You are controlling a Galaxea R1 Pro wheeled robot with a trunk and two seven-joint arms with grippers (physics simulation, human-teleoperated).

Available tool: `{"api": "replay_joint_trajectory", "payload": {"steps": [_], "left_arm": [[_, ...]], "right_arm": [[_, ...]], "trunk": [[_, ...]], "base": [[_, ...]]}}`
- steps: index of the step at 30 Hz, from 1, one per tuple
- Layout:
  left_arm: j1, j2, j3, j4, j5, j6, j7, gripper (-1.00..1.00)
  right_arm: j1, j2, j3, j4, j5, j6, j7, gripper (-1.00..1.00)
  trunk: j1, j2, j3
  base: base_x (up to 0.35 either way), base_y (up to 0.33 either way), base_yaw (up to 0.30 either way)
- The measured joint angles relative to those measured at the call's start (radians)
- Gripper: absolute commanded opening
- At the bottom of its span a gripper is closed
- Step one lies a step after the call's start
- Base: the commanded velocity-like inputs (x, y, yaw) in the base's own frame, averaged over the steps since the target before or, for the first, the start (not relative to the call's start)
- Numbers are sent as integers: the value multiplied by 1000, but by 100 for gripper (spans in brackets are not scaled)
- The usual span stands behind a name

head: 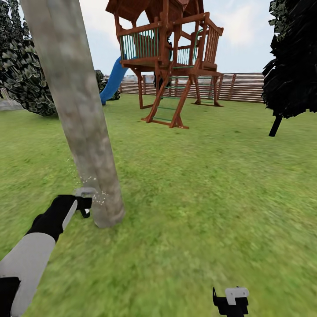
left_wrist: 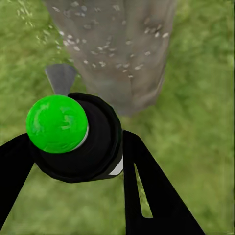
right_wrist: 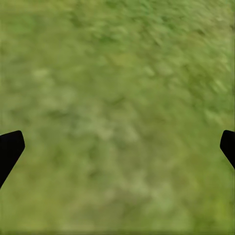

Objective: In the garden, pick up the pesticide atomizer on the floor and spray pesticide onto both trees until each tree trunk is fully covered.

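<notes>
While the left gripper (head: 83,207) reached low beside the base of the tree trunk (head: 77,110), its fingers (left_wrist: 147,191) were clenched on the pesticide atomizer (left_wrist: 85,142), whose cap showed a bright green dot (left_wrist: 57,123) in the left wrist view. Pale specks of spray (head: 94,193) dotted the bark just next to the nozzle. Farther right, beyond the lawn (head: 198,185), stood a wooden playhouse (head: 169,57) with a blue slide (head: 112,81), then a near-black tree (head: 293,61). The right gripper (head: 232,301) hung over grass with its fingers (right_wrist: 11,149) spread wide, holding nothing.
</notes>
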Motion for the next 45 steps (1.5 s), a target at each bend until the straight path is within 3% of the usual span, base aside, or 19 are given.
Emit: {"api": "replay_joint_trajectory", "payload": {"steps": [2, 8, 11, 14, 17, 19, 20, 22, 24, 26, 31, 33, 35, 37, 40, 42, 45], "left_arm": [[-2, -3, 1, 0, -10, 1, -1, -100], [3, 30, 2, -30, -10, 2, -1, -100], [-3, 2, -5, -56, 0, 5, -1, -100], [-6, -10, -11, -161, -3, 84, -1, -100], [-6, 28, -5, -205, -11, 134, -2, -100], [-6, 83, -4, -207, 2, 139, -45, -100], [-4, 84, -11, -213, 22, 142, -106, -100], [-6, 57, -13, -252, 18, 167, -113, -100], [-6, 26, -14, -332, 16, 251, -115, -100], [-4, 18, -14, -387, 6, 281, -115, -100], [12, 34, -7, -397, -7, 284, -110, -100], [15, 59, -4, -387, -27, 283, -106, -100], [17, 67, -7, -384, -21, 283, -106, -100], [25, 68, -9, -379, -30, 281, -104, -100], [81, 69, -5, -379, -64, 276, -104, -100], [114, 69, -3, -379, -71, 272, -103, -100], [118, 62, -6, -379, -67, 270, -101, -100]], "right_arm": [[0, 0, 0, 0, 0, 0, 0, 100], [0, 0, 0, 0, 0, 0, 0, 100], [0, 0, 0, 0, 0, 0, 0, 100], [0, 0, 0, 0, 0, 0, 0, 100], [0, 0, 0, 0, 0, 1, 0, 100], [0, 0, 0, 0, 0, 0, 0, 100], [0, 0, 0, 0, 0, 0, 0, 100], [0, 0, 0, 0, 0, 0, 0, 100], [0, 0, 0, 0, -1, 0, 0, 100], [0, 0, 0, 0, -1, 0, 0, 100], [0, 0, 0, 0, 0, 0, 0, 100], [0, 0, 0, 0, 0, 0, 0, 100], [0, 0, -1, 0, 0, 0, 0, 100], [0, 0, -1, 0, -1, 0, 0, 100], [0, 0, -1, 0, -1, 0, 0, 100], [0, 0, 0, -1, -1, 0, 0, 100], [0, 0, 0, -1, -1, 0, 0, 100]], "trunk": [[0, 0, 0], [0, 0, 0], [0, 0, 0], [0, 0, 0], [0, 0, 0], [0, 0, 0], [0, 0, 0], [0, 0, 0], [0, 0, 0], [0, 0, 0], [0, 0, 0], [0, 0, 0], [0, 0, 0], [0, 0, 0], [0, 0, 0], [0, 0, 0], [0, 0, 0]], "base": [[0, 0, 0], [0, 0, 0], [0, 0, 0], [0, 0, 0], [0, 0, 0], [0, 0, 0], [0, 0, 0], [0, 0, 0], [0, 0, 44], [0, 0, 210], [28, 0, 96], [286, 0, 2], [297, 0, 0], [144, 0, 0], [26, 0, 0], [4, -4, 42], [64, -178, 222]]}}
